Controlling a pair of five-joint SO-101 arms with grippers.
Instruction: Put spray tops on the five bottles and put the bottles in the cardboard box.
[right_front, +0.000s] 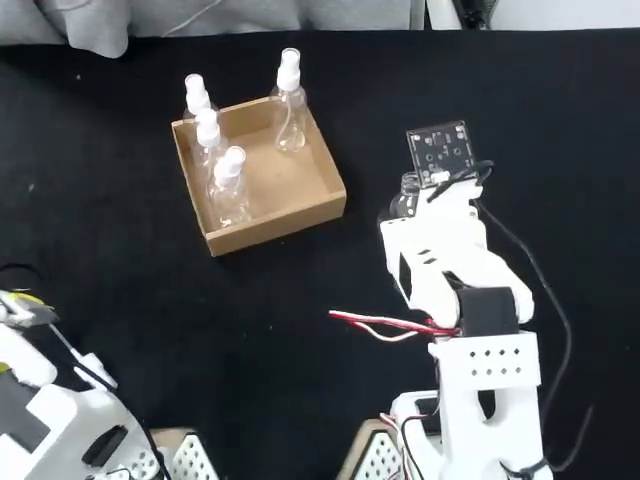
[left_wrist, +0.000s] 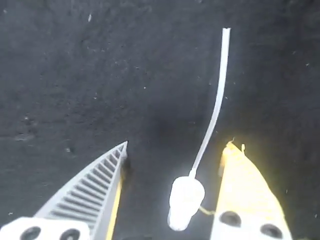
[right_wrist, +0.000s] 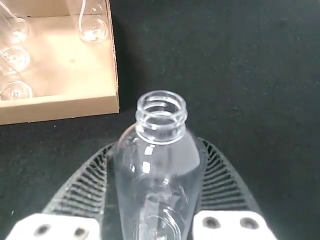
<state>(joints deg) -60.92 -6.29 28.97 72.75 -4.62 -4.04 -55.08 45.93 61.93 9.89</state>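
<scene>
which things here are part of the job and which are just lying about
Job: cardboard box; four capped bottles in it; open bottle in right gripper; spray top at left gripper.
Lying about: grey cloth at the table's far edge.

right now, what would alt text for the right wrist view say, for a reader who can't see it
A clear bottle with an open neck and no spray top sits gripped between the ribbed fingers of the right hand, over a black table. Beyond it is a cardboard box with more clear bottles inside.
</scene>
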